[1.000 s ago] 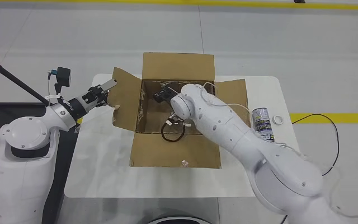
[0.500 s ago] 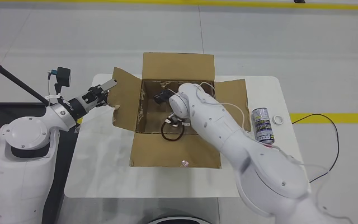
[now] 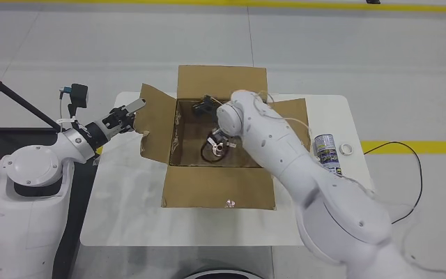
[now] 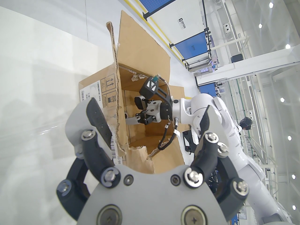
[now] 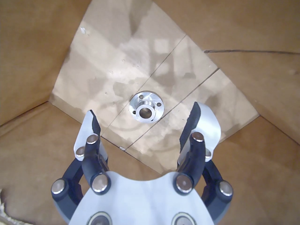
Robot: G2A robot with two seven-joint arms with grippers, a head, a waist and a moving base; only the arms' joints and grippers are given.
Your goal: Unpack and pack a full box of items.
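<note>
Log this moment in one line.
right pincer open, in box over metal flange | left pincer open at side flap | metal flange not gripped

top view | floor of box (image 3: 217, 190) mostly hidden under my right arm (image 3: 279, 153) | white ring (image 3: 345, 148) near right edge of table (image 3: 132, 209) too small to identify | my forearm cut off at picture's bottom edge

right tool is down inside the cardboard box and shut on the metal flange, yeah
Not quite. The right tool is down inside the cardboard box, but it is open, not shut on the metal flange, which lies free on the box floor. The right wrist view shows this.
</note>
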